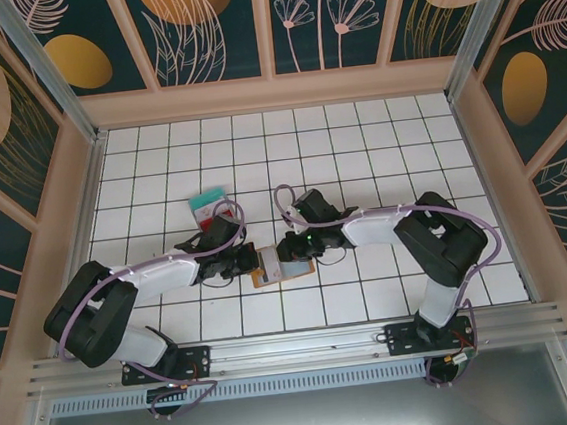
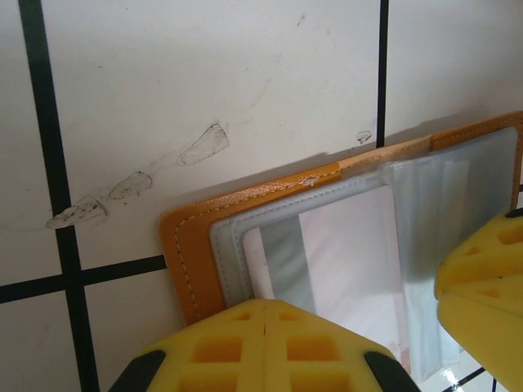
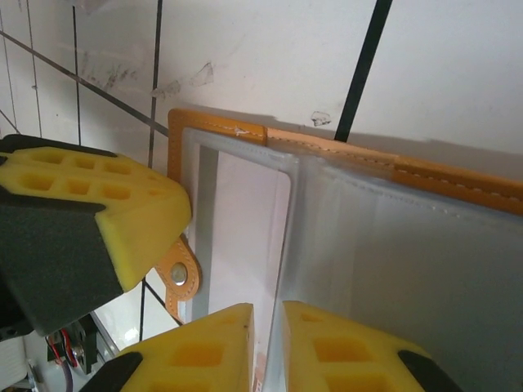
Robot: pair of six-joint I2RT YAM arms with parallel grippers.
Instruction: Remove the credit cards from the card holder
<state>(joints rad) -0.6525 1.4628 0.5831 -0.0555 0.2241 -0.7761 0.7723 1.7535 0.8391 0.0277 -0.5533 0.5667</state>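
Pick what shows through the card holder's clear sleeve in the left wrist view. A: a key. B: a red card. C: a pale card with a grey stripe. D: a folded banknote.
C: inside the open card holder, a pale card crossed by a grey stripe lies behind the clear sleeve.

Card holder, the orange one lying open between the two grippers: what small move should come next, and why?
Probably the right gripper should close on the orange leather-like card holder. Its fingers sit nearly closed at the edge of the clear sleeve, a pale plastic card lies inside that sleeve, and the left gripper rests on the holder, likely pinning it.
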